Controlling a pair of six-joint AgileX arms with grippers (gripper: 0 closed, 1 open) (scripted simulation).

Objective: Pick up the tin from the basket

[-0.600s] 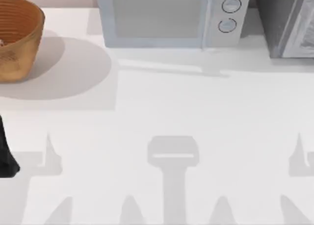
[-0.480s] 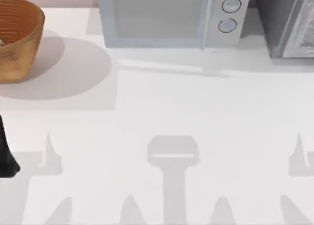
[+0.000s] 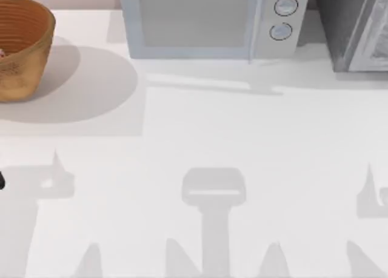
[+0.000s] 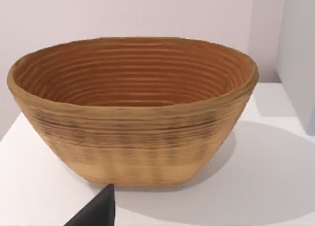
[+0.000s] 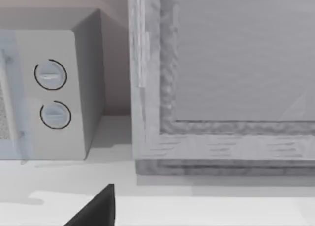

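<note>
Facing the basket point(image 4: 133, 113), left tool point(image 4: 96, 211) sits perhaps near it.

one woven basket point(image 3: 21, 45) just left of one microwave point(image 3: 212, 20), two round knobs on it, one grey cabinet point(image 3: 357, 26) to its right

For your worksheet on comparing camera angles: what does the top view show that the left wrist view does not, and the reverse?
Top view alone: the microwave's front with its two dials, and a small pale and red thing inside the basket at the picture's left edge. Left wrist view alone: the basket's full ribbed inside wall and a dark fingertip. Shared: the basket and the white table.
</note>
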